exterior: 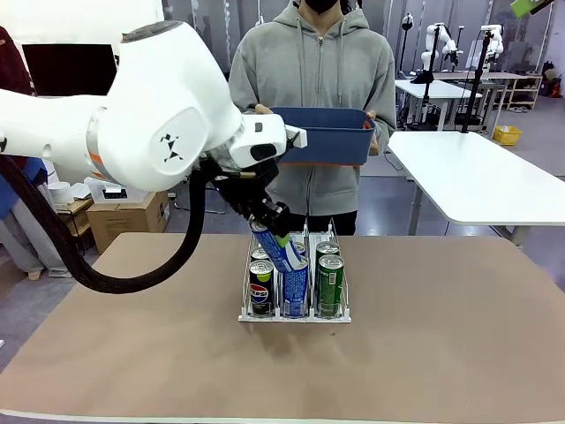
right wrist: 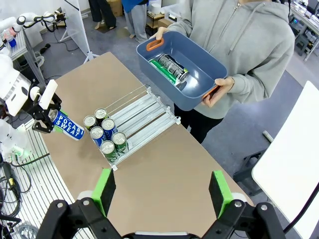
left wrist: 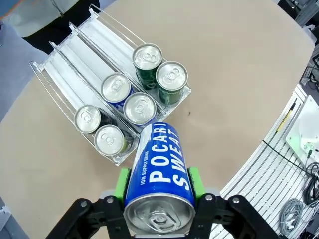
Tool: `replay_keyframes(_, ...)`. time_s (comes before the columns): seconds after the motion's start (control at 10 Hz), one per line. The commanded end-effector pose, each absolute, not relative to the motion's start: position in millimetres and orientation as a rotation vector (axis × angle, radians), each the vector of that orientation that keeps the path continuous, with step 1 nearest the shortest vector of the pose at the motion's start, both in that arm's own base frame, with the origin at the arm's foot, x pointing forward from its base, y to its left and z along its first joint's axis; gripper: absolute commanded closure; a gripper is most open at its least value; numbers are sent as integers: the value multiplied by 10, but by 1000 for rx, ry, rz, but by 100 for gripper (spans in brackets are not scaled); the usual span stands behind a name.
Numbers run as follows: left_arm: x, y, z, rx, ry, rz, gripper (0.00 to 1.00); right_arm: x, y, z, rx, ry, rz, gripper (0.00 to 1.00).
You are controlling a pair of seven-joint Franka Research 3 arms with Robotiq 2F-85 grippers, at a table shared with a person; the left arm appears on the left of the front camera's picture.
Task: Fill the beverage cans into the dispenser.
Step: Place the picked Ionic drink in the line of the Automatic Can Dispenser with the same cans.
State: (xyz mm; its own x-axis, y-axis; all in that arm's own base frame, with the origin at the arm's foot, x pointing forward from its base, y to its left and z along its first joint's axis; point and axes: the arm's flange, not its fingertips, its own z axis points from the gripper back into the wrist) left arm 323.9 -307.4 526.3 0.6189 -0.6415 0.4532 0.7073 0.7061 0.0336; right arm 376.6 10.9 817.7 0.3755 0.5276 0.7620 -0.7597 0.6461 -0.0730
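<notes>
Clamped in the left end effector [left wrist: 158, 183], a slim blue aluminium can [left wrist: 158, 162] is being held tilted, long axis aimed at the clear three-lane dispenser [left wrist: 75, 55] (right end effector [right wrist: 162, 191] gaping, farther off).

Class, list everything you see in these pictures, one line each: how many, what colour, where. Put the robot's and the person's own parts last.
dispenser: one, clear with a white base edge, mid-table.
black cans: two, upright in the lane on the robot's left.
blue cans: two, upright in the middle lane.
green cans: two, upright in the lane on the robot's right.
held can: one, blue with white print, tilted over the dispenser's front.
bin: one, blue, held up at the far side.
bin cans: two seen, one green, one dark, lying inside.
table: one, brown.
left claw: black, green pads, shut on the held can.
right claw: black, green pads, open above the table.
person's hands: two, at the bin's ends.
</notes>
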Motion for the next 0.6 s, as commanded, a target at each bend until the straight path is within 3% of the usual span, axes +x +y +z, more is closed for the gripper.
replay_keyframes(0.0, 3237, -3146, 5250, -125, -474, -759, 43, 3753, 109, 8162, 316, -842, 842, 0)
replay_keyframes(0.5, 3334, -3294, 5023, -105, -403, -794, 43, 3753, 109, 8162, 316, -842, 842, 0)
